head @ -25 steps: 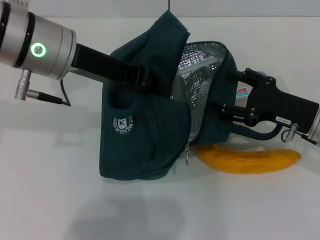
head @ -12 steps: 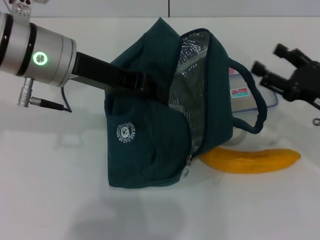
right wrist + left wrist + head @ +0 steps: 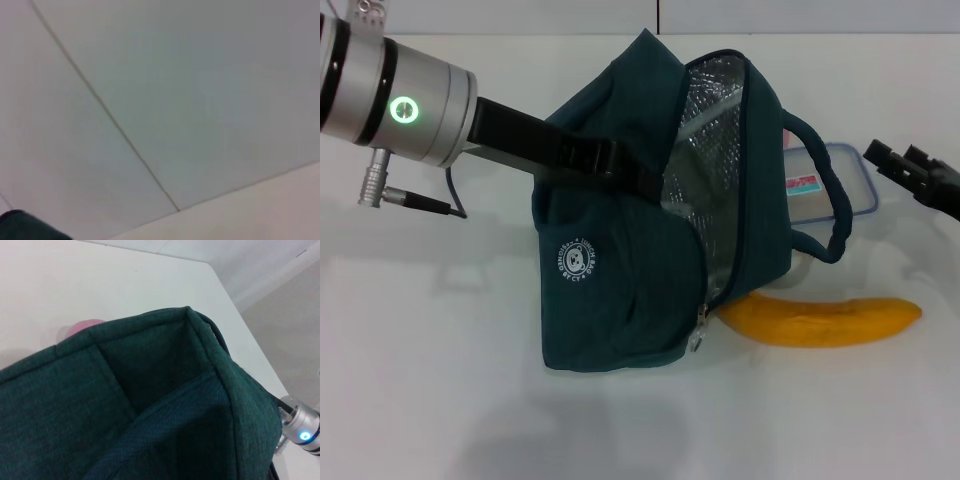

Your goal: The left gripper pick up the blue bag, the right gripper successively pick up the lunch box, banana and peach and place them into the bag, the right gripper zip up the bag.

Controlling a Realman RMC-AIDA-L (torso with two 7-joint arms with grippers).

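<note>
The left gripper (image 3: 650, 185) holds the bag (image 3: 620, 290) up by its top edge, mouth gaping toward the box (image 3: 825, 185), which lies behind it beside the banana (image 3: 820, 320). The right gripper (image 3: 905, 168) hangs at the frame's edge with its jaws spread and empty. The sagging bag could slump shut or snag the box on entry. Its fabric hides the left jaws, and the peach (image 3: 85, 326) shows only as a sliver.

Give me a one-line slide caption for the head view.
Left gripper holds the open blue bag upright; banana and lunch box wait beside it, right gripper nearby.
</note>
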